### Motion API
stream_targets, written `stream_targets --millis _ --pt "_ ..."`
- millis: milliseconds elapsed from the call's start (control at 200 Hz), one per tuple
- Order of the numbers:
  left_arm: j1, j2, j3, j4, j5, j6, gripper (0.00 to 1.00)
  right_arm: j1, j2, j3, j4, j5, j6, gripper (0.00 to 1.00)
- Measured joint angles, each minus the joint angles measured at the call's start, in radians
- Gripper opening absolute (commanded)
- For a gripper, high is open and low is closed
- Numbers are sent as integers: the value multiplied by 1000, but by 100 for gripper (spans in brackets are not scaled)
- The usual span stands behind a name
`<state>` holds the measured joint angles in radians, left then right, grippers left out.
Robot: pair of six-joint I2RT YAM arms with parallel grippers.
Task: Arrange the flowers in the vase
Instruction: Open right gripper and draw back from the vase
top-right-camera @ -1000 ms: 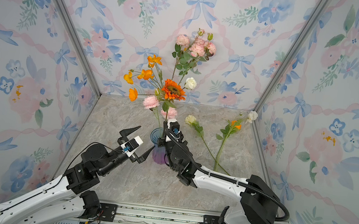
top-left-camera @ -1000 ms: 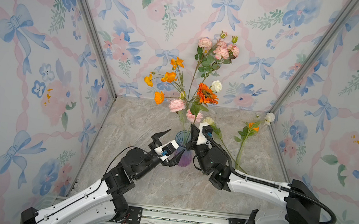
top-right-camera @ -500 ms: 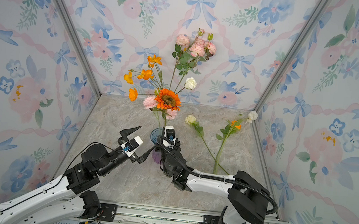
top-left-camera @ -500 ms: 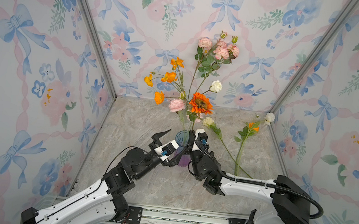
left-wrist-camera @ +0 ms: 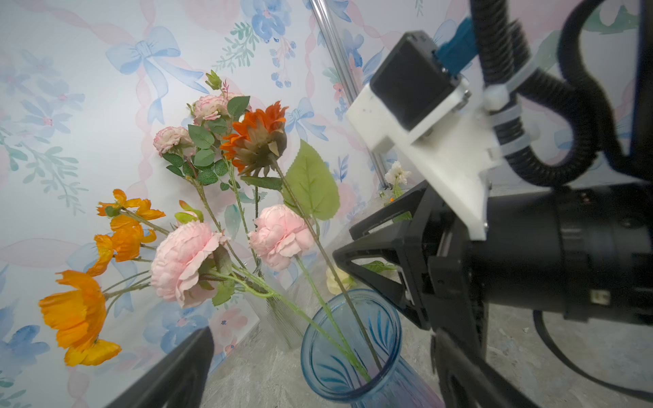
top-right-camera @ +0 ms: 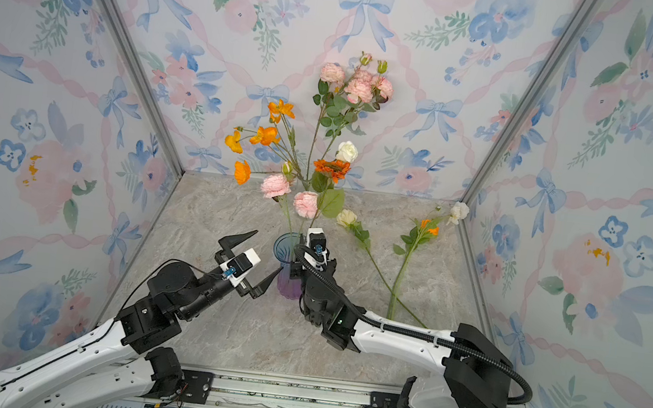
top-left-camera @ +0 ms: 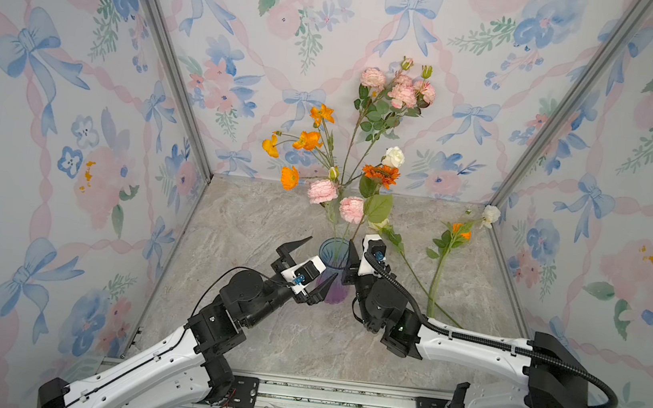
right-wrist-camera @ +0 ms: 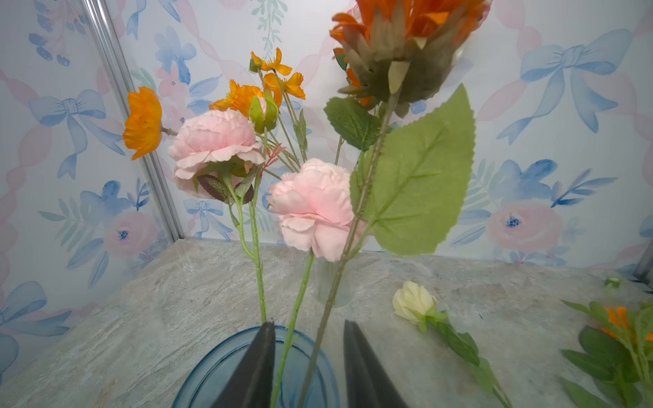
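Note:
A blue glass vase (top-left-camera: 333, 270) (top-right-camera: 287, 265) stands mid-table and holds two pink flowers (right-wrist-camera: 314, 208) and an orange flower (top-left-camera: 380, 173) (left-wrist-camera: 258, 137) with a big leaf. My right gripper (right-wrist-camera: 307, 323) (top-left-camera: 351, 256) is open over the vase's rim (right-wrist-camera: 208, 356). The orange flower's stem and a pink one's pass between its fingers without being pinched. My left gripper (top-left-camera: 322, 257) (left-wrist-camera: 323, 332) stands wide open beside the vase on the left, holding nothing. A cream flower (top-right-camera: 346, 217) (right-wrist-camera: 413, 302) and an orange-and-white sprig (top-left-camera: 455, 232) lie on the table to the right.
Behind the blue vase, a clear ribbed glass (right-wrist-camera: 332, 286) (left-wrist-camera: 279, 318) holds orange poppies (top-left-camera: 307, 140), a tall pink spray (top-left-camera: 398, 92) and a white bloom (top-left-camera: 394, 156). Flowered walls close in the marble table (top-left-camera: 251, 221) on three sides.
My right gripper's jaws have parted and let go of the orange flower's stem, which now stands in the blue vase. The left arm has not moved.

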<state>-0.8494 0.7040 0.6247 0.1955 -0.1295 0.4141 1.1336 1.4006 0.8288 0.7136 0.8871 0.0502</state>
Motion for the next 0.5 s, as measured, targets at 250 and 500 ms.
stream_targets --millis 250,500 --pt "0 0 0 0 1 0 98 0 -72 0 -153 -27 35 50" --pt "0 3 0 0 14 0 98 1 -196 0 -352 -54 70 64"
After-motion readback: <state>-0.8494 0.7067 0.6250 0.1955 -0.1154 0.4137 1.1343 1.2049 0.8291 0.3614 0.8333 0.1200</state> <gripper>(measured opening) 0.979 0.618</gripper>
